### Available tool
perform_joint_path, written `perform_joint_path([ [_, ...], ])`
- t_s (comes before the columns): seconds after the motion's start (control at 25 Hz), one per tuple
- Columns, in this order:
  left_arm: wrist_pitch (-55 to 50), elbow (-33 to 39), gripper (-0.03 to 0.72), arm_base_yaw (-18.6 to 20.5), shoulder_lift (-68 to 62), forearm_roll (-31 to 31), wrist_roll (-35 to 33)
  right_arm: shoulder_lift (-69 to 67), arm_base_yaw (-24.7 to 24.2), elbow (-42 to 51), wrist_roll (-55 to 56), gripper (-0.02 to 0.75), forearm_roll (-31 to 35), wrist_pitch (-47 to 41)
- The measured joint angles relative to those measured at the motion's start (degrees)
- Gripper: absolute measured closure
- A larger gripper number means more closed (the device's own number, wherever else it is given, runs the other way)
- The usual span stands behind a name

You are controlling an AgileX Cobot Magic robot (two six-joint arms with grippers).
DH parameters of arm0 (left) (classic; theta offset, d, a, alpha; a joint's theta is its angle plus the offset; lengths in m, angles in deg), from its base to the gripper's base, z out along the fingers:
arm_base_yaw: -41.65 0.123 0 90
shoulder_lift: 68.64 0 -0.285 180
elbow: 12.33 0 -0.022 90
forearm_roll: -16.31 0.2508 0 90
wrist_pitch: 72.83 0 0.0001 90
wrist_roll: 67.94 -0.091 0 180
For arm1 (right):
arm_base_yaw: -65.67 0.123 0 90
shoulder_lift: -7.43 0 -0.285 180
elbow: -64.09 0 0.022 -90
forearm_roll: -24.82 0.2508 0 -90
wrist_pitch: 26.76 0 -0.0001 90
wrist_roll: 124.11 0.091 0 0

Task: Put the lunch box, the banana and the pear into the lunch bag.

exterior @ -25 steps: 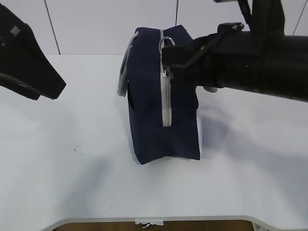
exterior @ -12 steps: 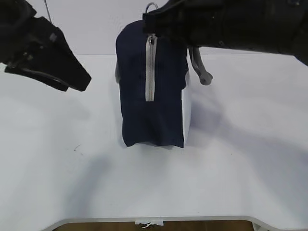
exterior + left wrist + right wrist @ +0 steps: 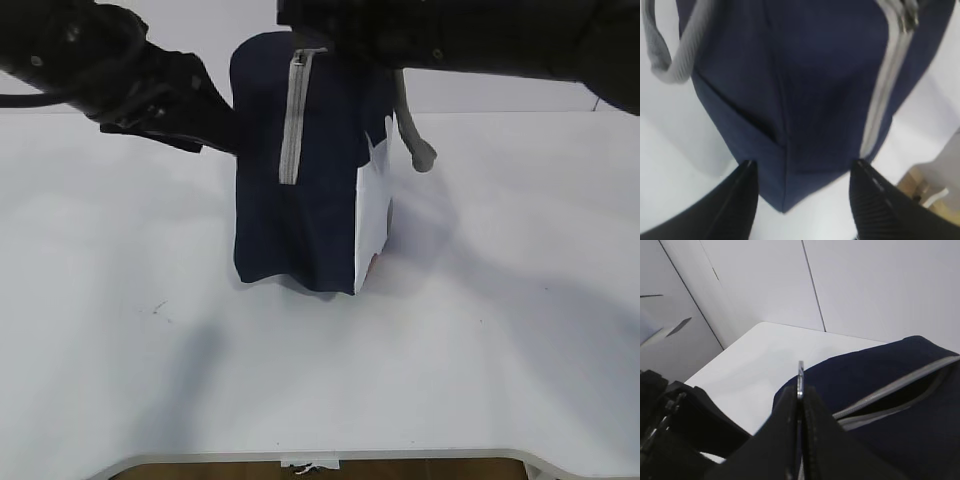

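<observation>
The navy-blue lunch bag point(image 3: 300, 220) stands on one end on the white table point(image 3: 500, 330), with its grey zipper point(image 3: 290, 120) facing me and its white side panel point(image 3: 370, 215) on the right. My right gripper point(image 3: 300, 42) is shut on the metal zipper pull point(image 3: 800, 372) at the bag's top. My left gripper point(image 3: 215, 128) is open against the bag's upper left side. In the left wrist view the jaws point(image 3: 802, 172) straddle the bag's left edge without touching it. The lunch box, banana and pear are out of view.
A grey webbing handle point(image 3: 412, 135) hangs off the bag's right side, and another shows in the left wrist view point(image 3: 675, 55). The table's front edge point(image 3: 320, 458) runs along the bottom. A white wall stands behind.
The bag has been pulled up by its zipper pull while standing on end, shifting left. My left gripper has moved right, up to the bag's side.
</observation>
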Motion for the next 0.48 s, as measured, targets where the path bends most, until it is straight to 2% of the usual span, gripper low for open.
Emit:
perform_joint_path([
  [0.2, 3.75, 0.0, 0.241, 0.0, -2.5, -5.15, -5.09, 0.0, 0.0, -0.09, 0.13, 0.737, 0.0, 0.0],
  [0.36, 4.76, 0.0, 0.243, 0.0, -4.74, -11.51, -10.82, 0.0, 0.0, -0.09, 0.13, 0.737, 0.0, 0.0],
  [0.44, 4.87, 0.0, 0.274, 0.0, -5.24, -13.46, -12.98, 0.0, 0.0, -0.09, 0.13, 0.737, 0.0, 0.0],
  [0.48, 4.87, 0.0, 0.322, 0.0, -5.38, -13.64, -13.42, 0.0, 0.0, -0.09, 0.13, 0.737, 0.0, 0.0],
])
